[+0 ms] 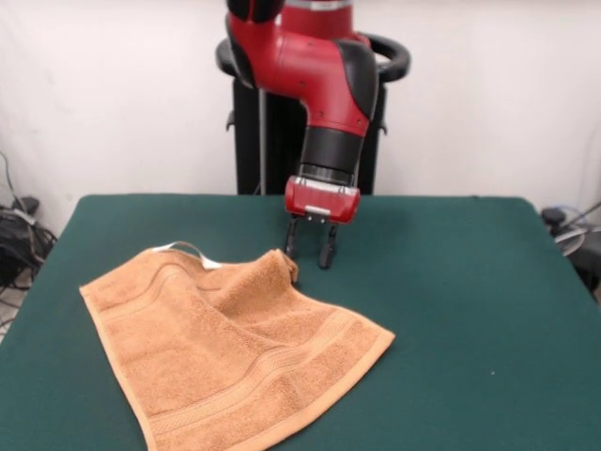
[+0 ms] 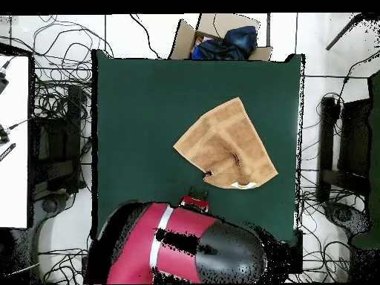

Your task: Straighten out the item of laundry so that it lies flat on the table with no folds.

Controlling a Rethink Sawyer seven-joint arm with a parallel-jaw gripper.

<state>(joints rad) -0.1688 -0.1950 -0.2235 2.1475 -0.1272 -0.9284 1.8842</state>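
Note:
The orange-tan towel (image 1: 235, 348) lies on the left half of the green table (image 1: 470, 282) in the front view. Its far edge is folded over and rumpled, with a raised corner by the gripper. The white loop tag (image 1: 188, 249) sticks out of the far edge. My gripper (image 1: 308, 252) hangs just behind that raised corner, low over the table, open and empty; one finger is close to the cloth. From overhead the towel (image 2: 226, 145) sits right of the middle of the table (image 2: 141, 111), and the gripper (image 2: 195, 194) is at its near edge.
A cardboard box with dark blue cloth (image 2: 223, 37) stands beyond the table's far edge in the overhead view. Cables and equipment lie on the floor at both sides. The black pedestal (image 1: 258, 141) stands behind the table.

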